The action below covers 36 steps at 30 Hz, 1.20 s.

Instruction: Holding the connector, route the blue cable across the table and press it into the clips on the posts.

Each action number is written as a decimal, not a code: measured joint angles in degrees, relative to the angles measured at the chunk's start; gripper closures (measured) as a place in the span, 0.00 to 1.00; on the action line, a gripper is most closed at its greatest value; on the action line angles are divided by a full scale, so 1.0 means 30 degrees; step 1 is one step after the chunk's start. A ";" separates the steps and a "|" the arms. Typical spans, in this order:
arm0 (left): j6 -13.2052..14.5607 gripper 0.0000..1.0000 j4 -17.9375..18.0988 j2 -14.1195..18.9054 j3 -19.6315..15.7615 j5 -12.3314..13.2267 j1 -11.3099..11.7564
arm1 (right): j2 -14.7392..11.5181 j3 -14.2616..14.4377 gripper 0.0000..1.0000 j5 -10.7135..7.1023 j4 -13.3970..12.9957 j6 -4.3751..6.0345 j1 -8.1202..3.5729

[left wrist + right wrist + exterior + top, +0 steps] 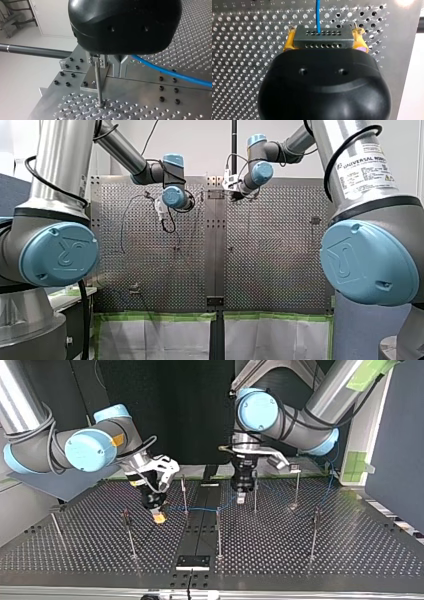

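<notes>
- Right wrist view caught my right gripper (324,41) clamped on the grey connector (319,39), its yellow pads (288,42) squeezing the connector's two short ends.
- The blue cable (318,13) left the connector's face and ran straight ahead of the gripper over the perforated table (242,37).
- Seen from across the table, the cable trailed from that gripper past a post (184,492) towards my left gripper (241,496), which hung low over the plate. Whether it gripped anything could not be told.
- Left wrist view had a clip-topped post (98,82) just ahead of that gripper's black housing, with the cable passing beside it.
- Judged thin, light and limp, the cable would likely sag and spring out of line. The rigid connector looked the sound hold, with any second hold best taken close beside a clip.
</notes>
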 joint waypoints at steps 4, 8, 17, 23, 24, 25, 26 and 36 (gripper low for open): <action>-0.0016 1.00 0.0034 0.0202 -0.0058 -0.0129 -0.0123 | -0.0033 -0.0012 1.00 -0.0001 -0.0039 -0.0013 0.0004; -0.0200 1.00 0.0459 0.0310 -0.0059 0.0064 -0.0140 | -0.0032 -0.0022 1.00 0.0000 -0.0029 0.0085 -0.0048; -0.0445 1.00 0.1090 0.0319 -0.0061 0.0439 0.0059 | 0.0017 -0.0026 1.00 0.0000 0.0004 0.0280 -0.0206; -0.0593 1.00 0.1663 0.0078 -0.0028 0.0985 0.0416 | 0.0031 -0.0023 1.00 0.0000 -0.0005 0.0290 -0.0225; -0.0606 1.00 0.1736 -0.0032 0.0020 0.1084 0.0487 | 0.0035 -0.0024 1.00 0.0000 -0.0007 0.0289 -0.0227; -0.0614 1.00 0.1795 -0.0161 0.0086 0.1168 0.0557 | 0.0036 -0.0024 1.00 0.0000 -0.0011 0.0290 -0.0228; -0.0625 1.00 0.1865 -0.0350 0.0198 0.1258 0.0637 | 0.0037 -0.0024 1.00 0.0000 -0.0014 0.0290 -0.0233; -0.1246 1.00 0.2203 -0.1209 0.1396 0.2180 0.1774 | 0.0058 -0.0028 1.00 0.0017 -0.0050 0.0291 -0.0474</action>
